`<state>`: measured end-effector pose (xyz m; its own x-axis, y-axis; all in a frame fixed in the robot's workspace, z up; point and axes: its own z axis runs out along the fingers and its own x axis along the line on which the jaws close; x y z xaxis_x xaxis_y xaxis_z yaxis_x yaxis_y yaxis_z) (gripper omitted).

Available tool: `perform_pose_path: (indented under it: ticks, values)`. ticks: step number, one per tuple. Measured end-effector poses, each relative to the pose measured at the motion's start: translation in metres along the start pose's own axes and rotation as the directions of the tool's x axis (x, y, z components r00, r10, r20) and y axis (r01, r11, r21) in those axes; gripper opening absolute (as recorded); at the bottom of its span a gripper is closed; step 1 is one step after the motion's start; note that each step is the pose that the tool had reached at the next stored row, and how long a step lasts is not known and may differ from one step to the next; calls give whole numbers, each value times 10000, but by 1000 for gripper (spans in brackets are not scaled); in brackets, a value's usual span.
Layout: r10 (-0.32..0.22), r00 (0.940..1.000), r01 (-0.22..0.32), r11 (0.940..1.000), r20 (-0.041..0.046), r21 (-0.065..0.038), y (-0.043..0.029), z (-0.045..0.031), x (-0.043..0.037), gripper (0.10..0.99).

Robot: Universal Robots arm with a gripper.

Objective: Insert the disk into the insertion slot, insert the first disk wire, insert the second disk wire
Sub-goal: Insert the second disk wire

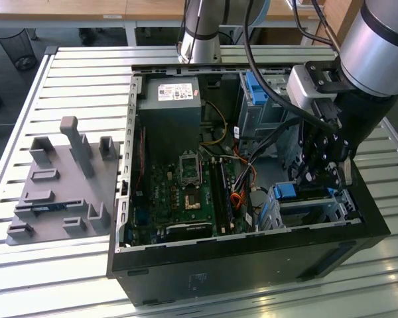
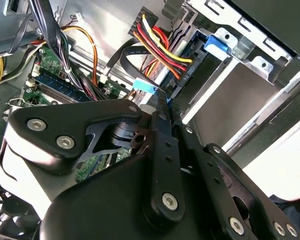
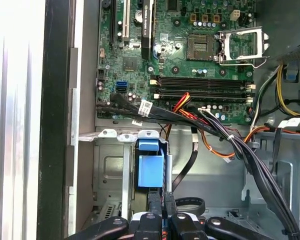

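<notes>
My gripper (image 1: pixel 320 187) reaches down into the open computer case at the exterior view's right. Its fingers stand close together in both wrist views, pinched on the plug end of a black flat cable at the disk (image 3: pixel 151 169). A sliver of blue shows at the fingertips of the gripper (image 2: pixel 164 103). The disk (image 1: pixel 285 193) sits in the mouth of the insertion slot (image 1: pixel 306 216), a silver perforated cage (image 3: pixel 109 170). A red, yellow and black wire bundle (image 2: pixel 160 50) with a black plug hangs just beyond the fingertips. The black flat cable (image 3: pixel 188 167) runs beside the disk.
The motherboard (image 1: pixel 186 192) fills the case floor, with the power supply (image 1: pixel 169 106) behind it. A taller bay with a blue latch (image 1: pixel 255 93) stands at the back. Loose cables (image 3: pixel 230 142) cross near the cage. A grey fixture plate (image 1: pixel 60 179) lies on the slatted table.
</notes>
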<state>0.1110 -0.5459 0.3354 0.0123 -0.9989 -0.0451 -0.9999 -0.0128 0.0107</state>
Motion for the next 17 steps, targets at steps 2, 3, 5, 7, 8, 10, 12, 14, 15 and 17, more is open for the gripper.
perform_pose_path:
  ticks: [2,3,5,7,8,10,12,14,15,17]
  values:
    - [-1,10000,1,10000,72,1,0,2,28,149]
    - [-1,10000,1,10000,93,1,1,3,40,149]
    - [-2,9999,2,10000,162,2,1,5,58,149]
    - [-3,9996,3,10000,297,4,0,5,64,149]
    - [-4,9993,4,10000,379,5,-1,6,66,149]
    - [-5,9989,5,10000,466,6,-2,7,69,149]
    - [-5,9989,5,10000,466,6,-4,8,69,149]
    - [-5,9989,5,10000,467,5,-6,11,70,149]
    - [-5,9989,5,10000,468,5,-7,12,70,149]
    - [-6,9989,5,10000,470,6,-11,15,72,149]
